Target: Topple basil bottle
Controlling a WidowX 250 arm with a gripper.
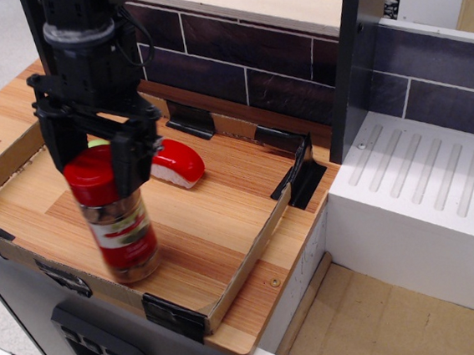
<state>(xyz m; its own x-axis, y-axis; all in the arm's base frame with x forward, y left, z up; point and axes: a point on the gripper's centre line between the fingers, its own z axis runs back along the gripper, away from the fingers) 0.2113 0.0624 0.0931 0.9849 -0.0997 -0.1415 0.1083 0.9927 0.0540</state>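
Bottle (115,218) stands on the bench (214,205) near the front-left edge of the cardboard tray (251,239), and it leans a little, with its red lid (91,175) toward the left. I judge it to be light and stiff: a plastic jar, tall and narrow, with a smooth wall that may slip. Because it is tall, a push high up, at the lid, should tip it most easily; a push low down would only slide it. My pincer (89,158) hangs from above with the arm nearly vertical. Its two fingers are spread and stand on both sides of the lid. I cannot tell if they press it or only touch one side. Behind lies a red-and-white piece (177,162).
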